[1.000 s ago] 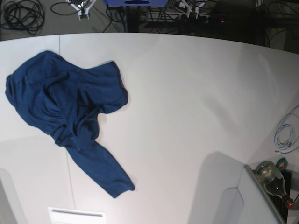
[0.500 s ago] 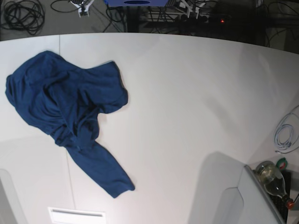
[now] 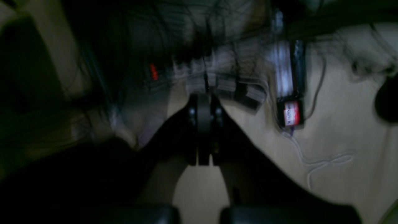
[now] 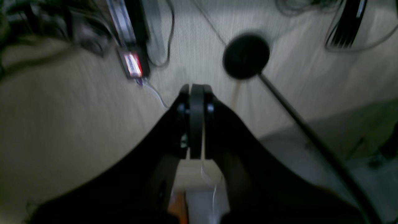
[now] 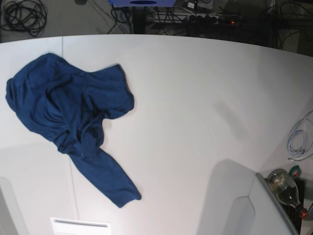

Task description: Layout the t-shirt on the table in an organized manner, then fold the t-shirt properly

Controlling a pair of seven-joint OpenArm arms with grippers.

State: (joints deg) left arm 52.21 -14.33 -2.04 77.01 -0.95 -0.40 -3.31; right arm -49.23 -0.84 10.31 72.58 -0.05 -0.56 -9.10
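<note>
A: Grippers first. What did the wrist cams give?

B: Left gripper (image 3: 204, 146) had its jaws pressed together, nothing btwn them. Right gripper (image 4: 196, 143) same, closed and empty. Both cams were blurry and pointed at floor w/ cables and a power strip (image 3: 289, 90), no cloth in either. A round black base (image 4: 246, 56) w/ a pole showed in the right wrist view.

A: So neither was near the shirt?

B: Not that I could see. In the base view no arm appeared over the table (image 5: 205, 122) at all. The t-shirt (image 5: 73, 117) lay crumpled on that view's left, near the far left edge, body bunched w/ folds, one long part trailing toward the near edge.

A: Layout not begun then, I'd judge.

B: Agreed, very start. Shirt sat on the right arm's side, so I'd lead w/ that arm. Jaws must open before coming down. Best to pinch a single layer at an outer edge, e.g. the trailing end, not the bunched middle, or it'd drag as a lump. Then bring it toward the table's centre so both arms reach, and pull opposite edges apart to flatten.

A: Risks?

B: Grabbing two layers. Also a bottle (image 5: 283, 188) and white cable (image 5: 298, 139) sat at the base view's right, well apart from the cloth.
</note>
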